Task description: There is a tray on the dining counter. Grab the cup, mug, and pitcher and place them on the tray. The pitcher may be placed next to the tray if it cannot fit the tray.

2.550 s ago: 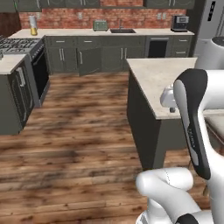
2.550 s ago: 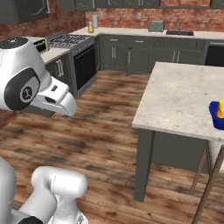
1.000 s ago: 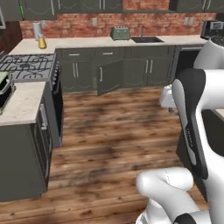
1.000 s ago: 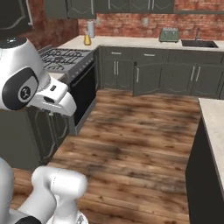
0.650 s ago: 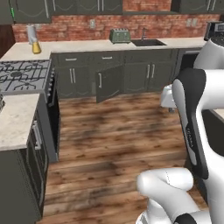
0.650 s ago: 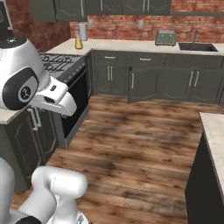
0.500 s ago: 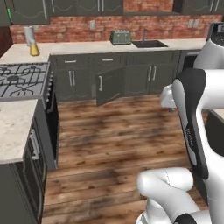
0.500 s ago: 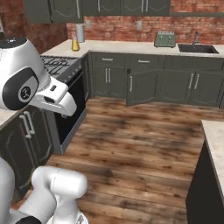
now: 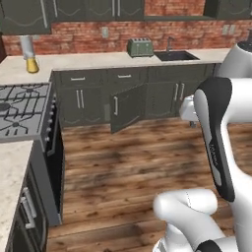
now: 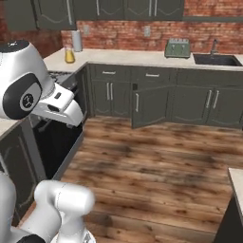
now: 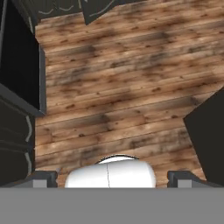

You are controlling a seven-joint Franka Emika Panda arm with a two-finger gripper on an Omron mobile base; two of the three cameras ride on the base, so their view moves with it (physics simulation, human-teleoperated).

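The pitcher [image 9: 31, 60] is clear glass with amber liquid in its base. It stands on the far back counter near the left corner, also in the right base view as the pitcher [image 10: 70, 51]. My gripper [image 11: 112, 178] hangs over bare wooden floor, far from it. Its fingertips [image 11: 43, 177] stand wide apart, open, with nothing between them. A pale corner of the dining counter [image 10: 236, 176] shows at the lower right of the right base view. The tray, cup and mug are out of view.
A gas stove [image 9: 19, 106] with a dark oven front stands on the left. Along the back wall run grey cabinets with one door ajar [image 9: 126, 106], a toaster [image 9: 140, 47] and a sink [image 9: 173, 55]. Wooden floor [image 9: 123, 162] lies between.
The whole scene has spread outward as the base moved forward; the back counter and pitcher are nearer and the dining counter has nearly left view. The arm holds its pose, jaws still open.
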